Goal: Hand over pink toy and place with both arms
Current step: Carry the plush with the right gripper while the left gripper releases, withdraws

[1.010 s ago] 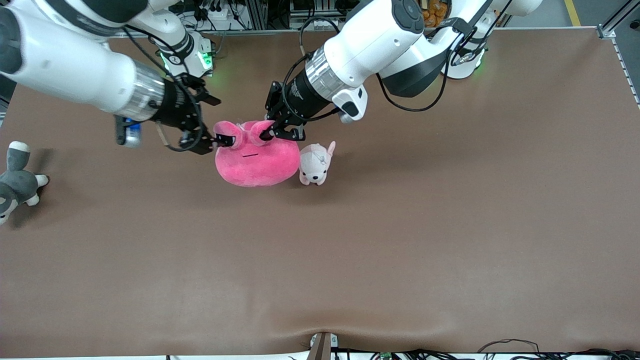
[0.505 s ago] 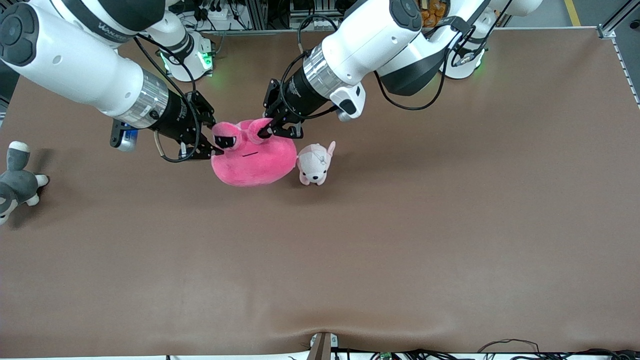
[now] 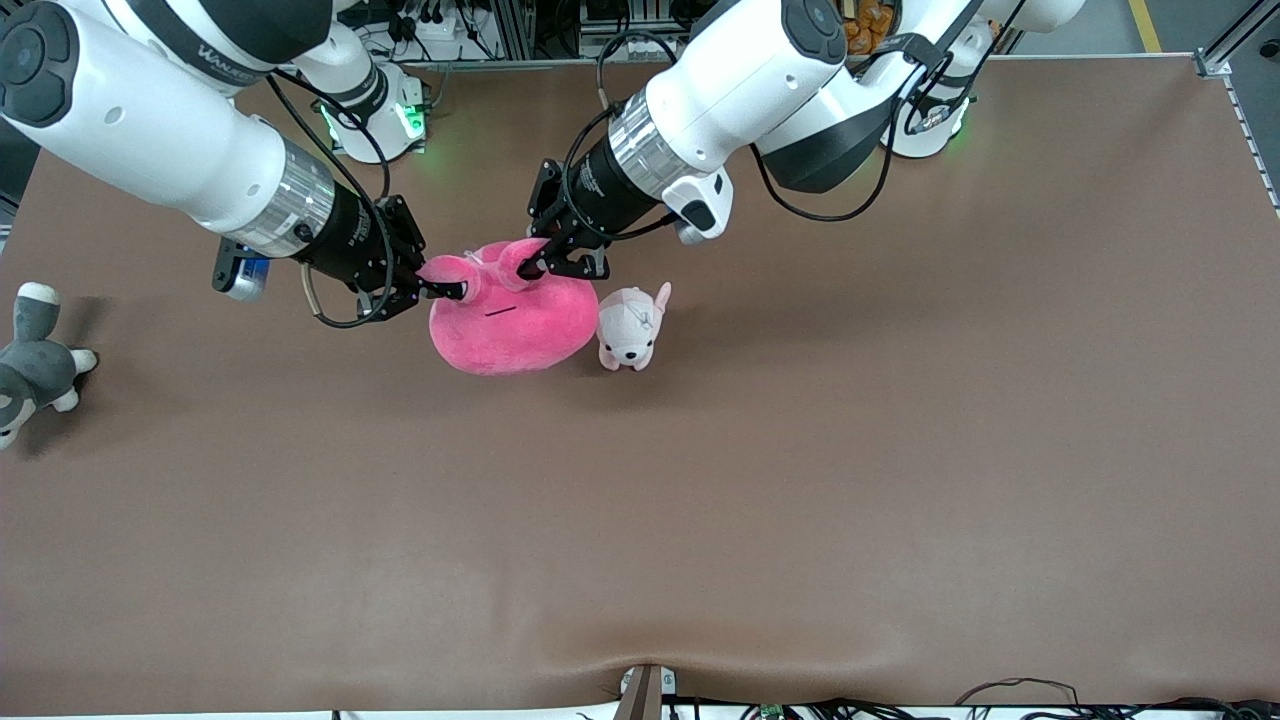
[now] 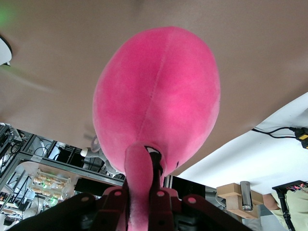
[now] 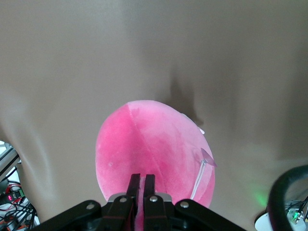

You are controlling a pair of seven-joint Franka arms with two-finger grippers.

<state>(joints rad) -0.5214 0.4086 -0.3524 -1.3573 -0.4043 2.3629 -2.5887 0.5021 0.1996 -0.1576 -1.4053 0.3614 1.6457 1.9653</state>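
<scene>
Since a second ago the right gripper [image 3: 452, 290] has gone from spread wide beside the pink toy [image 3: 512, 322] to clamped on one of its eye bulges, and its wrist has swung in closer to the toy. The toy itself has barely shifted. The left gripper [image 3: 530, 264] is pinched on the other eye bulge, as before; the left wrist view shows pink plush squeezed between its fingers [image 4: 156, 202].

The toy hangs between the two grippers, held up above the table [image 3: 800, 480], just beside the small pale puppy [image 3: 630, 328] at that toy's left-arm end. A grey plush [image 3: 30, 370] lies well apart at the right arm's end of the table.

The handover looks to be at its midpoint: both arms grip the toy at once. By that reading, the next move calls for the left gripper to let go and back away without dragging the plush, leaving the right arm to carry the weight alone and set the toy down. The hold on a soft eye bulge is narrow, so the toy may sag or twist once one side releases.

The only writing that can be made out is a dark band on the right arm's upper link that seems to read "WANJIESI" [image 3: 222, 52], though the letters are not certain.
</scene>
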